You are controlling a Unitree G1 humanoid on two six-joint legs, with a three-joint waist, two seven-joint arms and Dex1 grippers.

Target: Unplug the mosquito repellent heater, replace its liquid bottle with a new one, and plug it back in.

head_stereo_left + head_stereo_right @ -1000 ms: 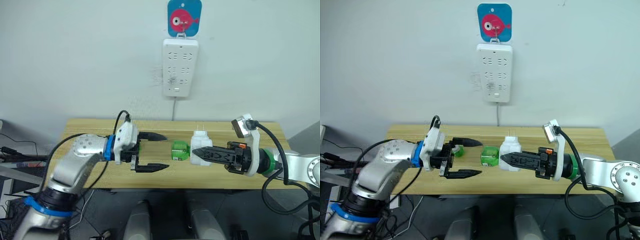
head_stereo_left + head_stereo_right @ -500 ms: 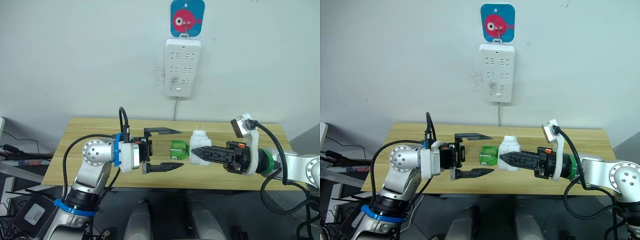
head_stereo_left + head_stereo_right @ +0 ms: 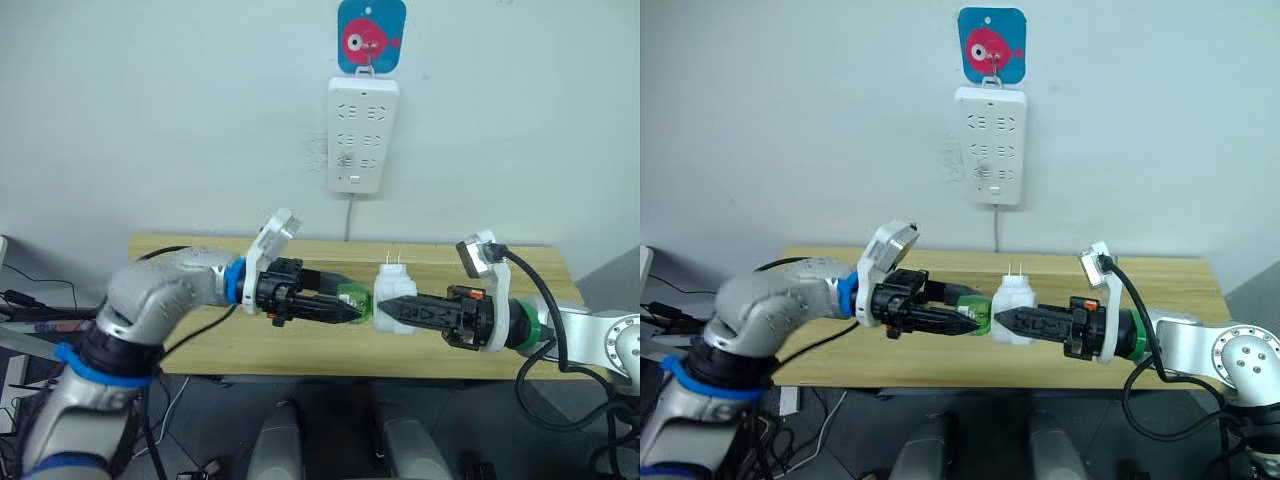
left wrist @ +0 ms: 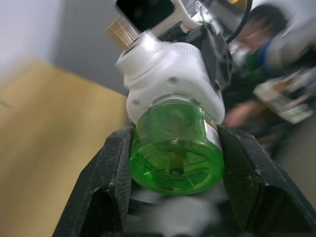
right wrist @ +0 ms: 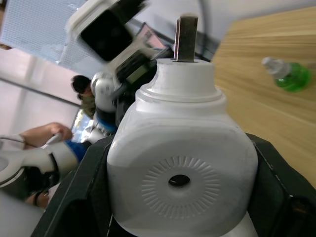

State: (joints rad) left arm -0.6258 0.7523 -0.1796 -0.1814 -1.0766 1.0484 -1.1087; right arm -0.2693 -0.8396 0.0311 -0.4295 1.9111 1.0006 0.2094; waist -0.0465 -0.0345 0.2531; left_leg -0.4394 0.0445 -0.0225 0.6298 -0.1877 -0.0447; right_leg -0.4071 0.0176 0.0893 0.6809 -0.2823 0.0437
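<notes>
- Above the middle of a light wooden table (image 3: 250, 345), the mosquito repellent heater (image 3: 392, 300) hangs in the air between the two grippers, its two metal prongs pointing up.
- The right gripper (image 3: 388, 308) comes in from the right, and its two black fingers are closed on the heater's white body, one finger on each side, as the right wrist view shows.
- A green liquid bottle (image 3: 354, 300) juts out of the heater's left side, toward the left gripper (image 3: 352, 312).
- The left gripper's two black fingers (image 4: 111, 180) are pressed against opposite sides of the green bottle, closed just enough to clamp it.
- The two grippers point at each other, fingertips almost meeting, with bottle and heater in a line between them.
- Counted: one heater, two grippers, one bottle in the heater, and a second green bottle (image 5: 289, 75) lying on its side on the table in the right wrist view.
- The heater is smooth white plastic, rounded like a small jug, with a ribbed disc around a small round hole in its face (image 5: 179, 181).
- The held bottle is clear green plastic, cylindrical, with a moulded star-like base.
- On the pale wall behind, a long white power strip (image 3: 362, 135) hangs upright, its cord running down behind the table.
- A blue square hook plate with a pink fish (image 3: 371, 35) sits just above the strip.
</notes>
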